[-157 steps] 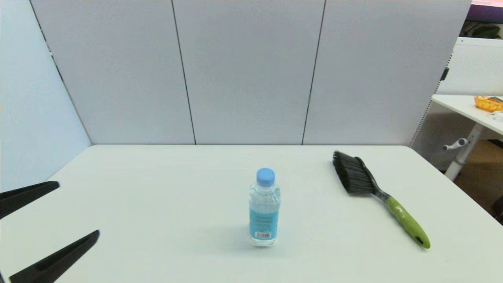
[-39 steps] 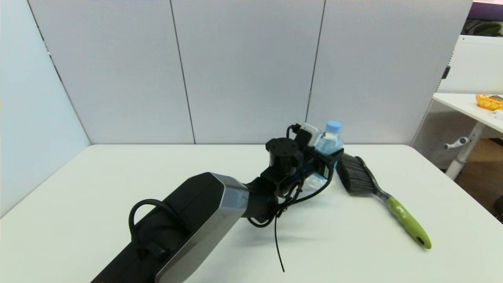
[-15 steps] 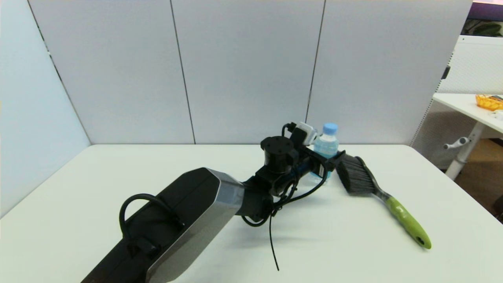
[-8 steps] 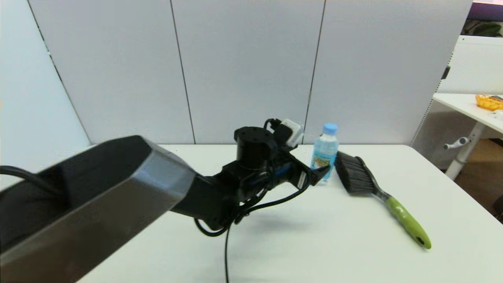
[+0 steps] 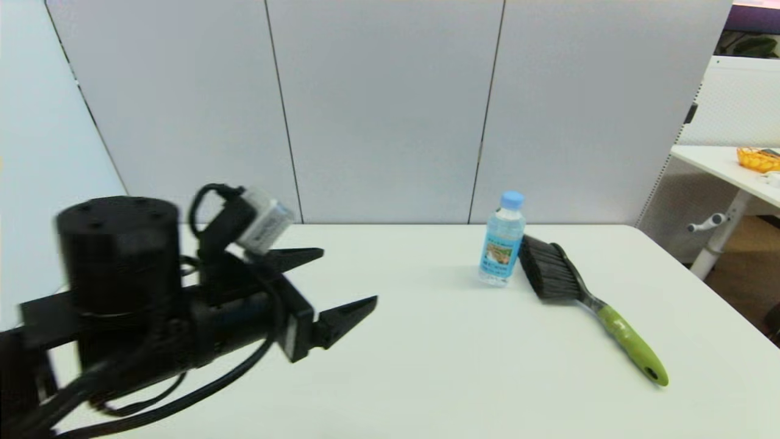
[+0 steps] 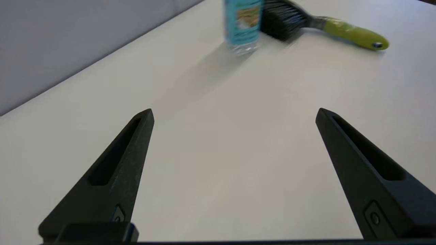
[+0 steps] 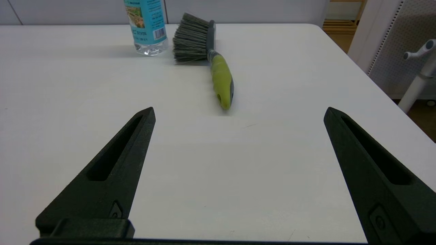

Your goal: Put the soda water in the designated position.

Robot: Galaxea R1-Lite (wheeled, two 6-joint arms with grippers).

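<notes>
The bottle (image 5: 503,239) is seen standing upright toward the far side of the table (image 5: 426,366), just beside the bristles of the brush (image 5: 585,299), and is held by nothing. It is judged light, smooth and slightly yielding, with liquid that shifts when tilted, so it is best gripped across the labelled middle, not the cap. The left gripper (image 5: 347,277) is spread wide and empty, well apart from the bottle; the right gripper (image 7: 238,112) is likewise spread, parked over the near table.
</notes>
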